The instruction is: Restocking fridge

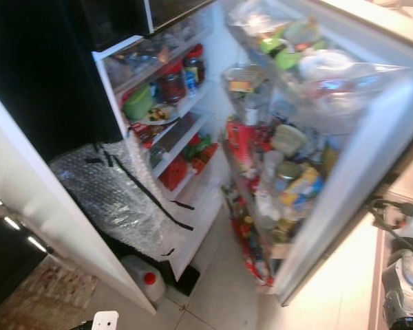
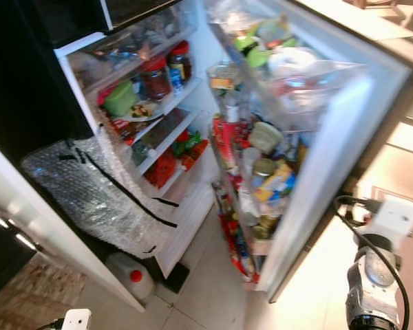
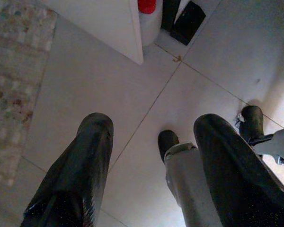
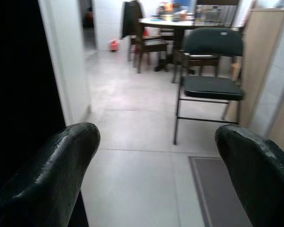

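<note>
Floor: pale grey tiles [image 3: 85,94], lower frame.
Fridge: white, open, crowded door shelves [image 1: 282,158], centre; labels too blurred to read.
Left gripper [image 3: 149,156]: fingers apart, empty.
Right gripper [image 4: 156,170]: fingers apart, empty.

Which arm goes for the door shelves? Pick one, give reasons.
Right, probably: the right arm hangs beside the open door; the left tool, open, points down at the floor.

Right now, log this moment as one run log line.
fridge: door open, shelves stocked | white jug: on floor by fridge | left gripper: open, empty, over floor | right gripper: open, empty
</note>
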Motion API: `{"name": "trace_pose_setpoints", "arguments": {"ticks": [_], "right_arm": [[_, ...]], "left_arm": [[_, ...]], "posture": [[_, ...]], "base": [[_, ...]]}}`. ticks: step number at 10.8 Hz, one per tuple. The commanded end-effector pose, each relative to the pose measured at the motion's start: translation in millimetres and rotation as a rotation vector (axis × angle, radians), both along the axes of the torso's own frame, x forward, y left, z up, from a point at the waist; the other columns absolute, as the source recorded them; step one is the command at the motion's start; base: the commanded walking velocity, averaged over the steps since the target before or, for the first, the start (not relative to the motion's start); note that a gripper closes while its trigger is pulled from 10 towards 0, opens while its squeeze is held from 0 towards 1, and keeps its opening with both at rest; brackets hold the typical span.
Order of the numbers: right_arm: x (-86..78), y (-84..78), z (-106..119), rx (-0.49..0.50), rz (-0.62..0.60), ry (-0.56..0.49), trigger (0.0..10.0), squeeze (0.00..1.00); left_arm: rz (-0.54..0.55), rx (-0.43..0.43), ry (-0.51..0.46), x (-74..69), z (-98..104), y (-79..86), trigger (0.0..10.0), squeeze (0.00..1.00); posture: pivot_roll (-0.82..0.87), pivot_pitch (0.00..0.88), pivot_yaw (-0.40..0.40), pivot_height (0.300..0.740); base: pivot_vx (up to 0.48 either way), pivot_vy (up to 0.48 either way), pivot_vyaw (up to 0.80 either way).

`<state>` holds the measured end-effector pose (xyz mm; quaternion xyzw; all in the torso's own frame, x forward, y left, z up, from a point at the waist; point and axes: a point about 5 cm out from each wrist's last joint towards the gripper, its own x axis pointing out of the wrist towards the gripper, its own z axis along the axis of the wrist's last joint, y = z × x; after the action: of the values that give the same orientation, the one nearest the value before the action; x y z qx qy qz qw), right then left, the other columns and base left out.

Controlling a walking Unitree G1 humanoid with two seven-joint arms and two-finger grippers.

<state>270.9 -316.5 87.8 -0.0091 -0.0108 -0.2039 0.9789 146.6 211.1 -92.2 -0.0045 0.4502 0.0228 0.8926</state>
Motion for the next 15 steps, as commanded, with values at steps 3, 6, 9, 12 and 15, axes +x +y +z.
{"name": "trace_pose_setpoints", "arguments": {"ticks": [3,6,9,12,15], "right_arm": [[4.5,41.5,-13.9,0.008,0.307,0.074,10.0,0.00],[-0.8,59.9,-23.5,0.055,0.496,0.120,10.0,0.00],[-7.4,92.1,-27.1,0.118,0.742,0.144,10.0,0.00],[-22.2,110.2,-40.1,0.193,0.905,0.222,10.0,0.00],[-25.0,114.8,-39.5,0.227,0.952,0.226,10.0,0.00]], "left_arm": [[-0.012,0.009,-0.001,-1.7,-0.5,-0.7,10.0,0.00],[-0.007,0.018,-0.002,-2.1,-0.2,1.9,10.0,0.00],[-0.011,0.021,-0.009,1.0,0.9,1.6,10.0,0.00],[-0.019,0.017,-0.012,2.2,0.8,-1.9,10.0,0.00],[-0.019,0.017,-0.007,1.0,0.5,-0.7,10.0,0.00]], "posture": [[-0.11,0.018,0.061,0.740],[-0.11,0.017,0.061,0.740],[-0.11,0.016,0.064,0.740],[-0.11,0.011,0.065,0.740],[-0.11,0.017,0.063,0.740]], "base": [[0.000,0.000,0.00],[0.000,0.000,0.00],[0.000,0.000,0.00],[0.000,0.000,0.00],[0.000,0.000,0.00]]}}
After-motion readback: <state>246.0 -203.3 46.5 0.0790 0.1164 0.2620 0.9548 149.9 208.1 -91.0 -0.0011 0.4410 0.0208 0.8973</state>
